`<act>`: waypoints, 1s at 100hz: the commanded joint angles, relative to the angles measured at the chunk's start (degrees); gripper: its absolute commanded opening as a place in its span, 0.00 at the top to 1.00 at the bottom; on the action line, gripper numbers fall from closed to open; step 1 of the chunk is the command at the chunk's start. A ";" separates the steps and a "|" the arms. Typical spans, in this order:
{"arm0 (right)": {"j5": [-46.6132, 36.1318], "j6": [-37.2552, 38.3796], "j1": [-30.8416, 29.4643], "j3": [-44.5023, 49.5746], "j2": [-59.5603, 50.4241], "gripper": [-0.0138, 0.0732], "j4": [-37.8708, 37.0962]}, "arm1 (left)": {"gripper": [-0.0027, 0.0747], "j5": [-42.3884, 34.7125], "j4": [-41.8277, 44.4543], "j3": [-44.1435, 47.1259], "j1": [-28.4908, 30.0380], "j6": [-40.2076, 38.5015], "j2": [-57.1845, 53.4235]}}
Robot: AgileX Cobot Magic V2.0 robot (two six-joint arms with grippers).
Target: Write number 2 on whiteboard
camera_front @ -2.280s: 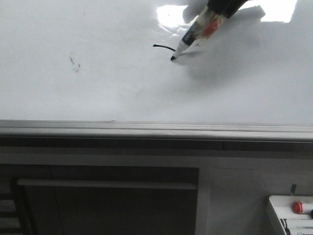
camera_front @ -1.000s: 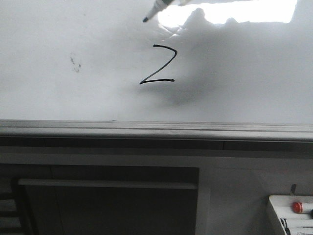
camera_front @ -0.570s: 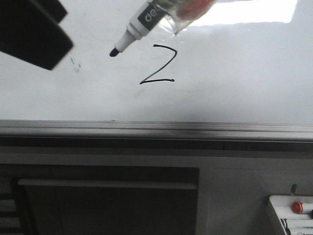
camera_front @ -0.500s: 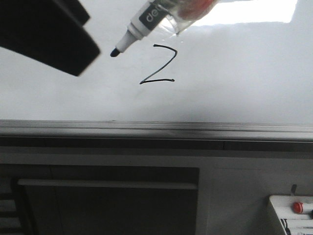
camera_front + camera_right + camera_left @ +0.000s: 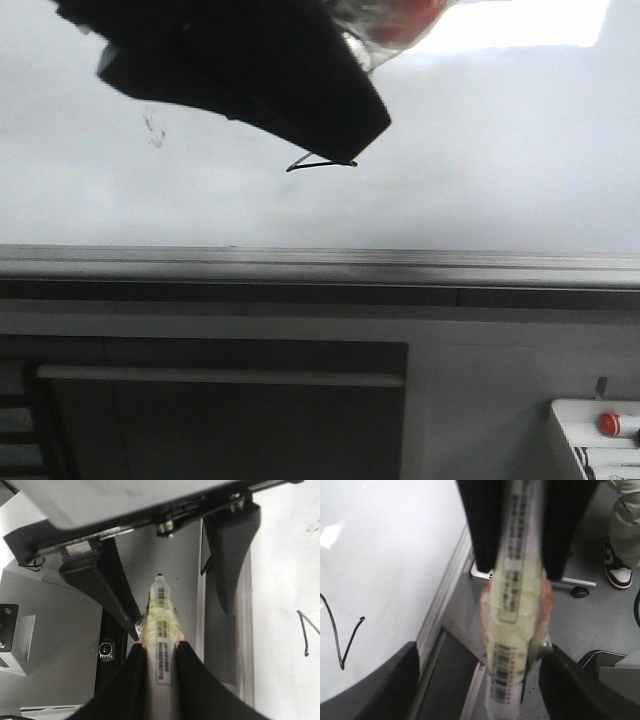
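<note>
The number 2 (image 5: 322, 163) is drawn in thin black on the whiteboard (image 5: 500, 150); only its bottom stroke shows in the front view. My left gripper (image 5: 330, 110) hangs in front of the board and hides the rest. It is open, its fingers (image 5: 375, 690) wide on either side of the marker (image 5: 512, 630) without touching it. My right gripper (image 5: 159, 650) is shut on the marker (image 5: 161, 630), off the board. The marker's taped barrel (image 5: 395, 20) shows at the top of the front view. Part of the 2 shows in both wrist views (image 5: 342, 640) (image 5: 306, 635).
The board's grey metal rail (image 5: 320, 265) runs along its lower edge, with a dark cabinet below. A small white tray (image 5: 590, 430) with a red-capped marker (image 5: 609, 423) sits at the bottom right. Faint smudges (image 5: 153, 128) mark the board. A person's shoe (image 5: 617, 570) stands on the floor.
The 2 was finished and the marker lifted off the board. My left gripper came in from the left and now straddles the marker, covering its tip and the top of the 2.
</note>
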 commanded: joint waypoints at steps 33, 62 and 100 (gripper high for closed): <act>0.54 -1.06 0.09 -1.30 -1.80 0.82 2.25 | 0.86 -3.77 -1.49 -2.22 -0.35 0.04 -1.17; 1.06 -0.95 0.09 -1.30 -1.80 0.82 2.50 | 0.98 -3.56 -1.49 -2.22 -0.35 0.04 -1.17; -0.81 1.41 -0.02 -1.42 -1.80 0.53 1.56 | 0.98 -3.56 -1.49 -2.22 -0.35 0.04 -1.17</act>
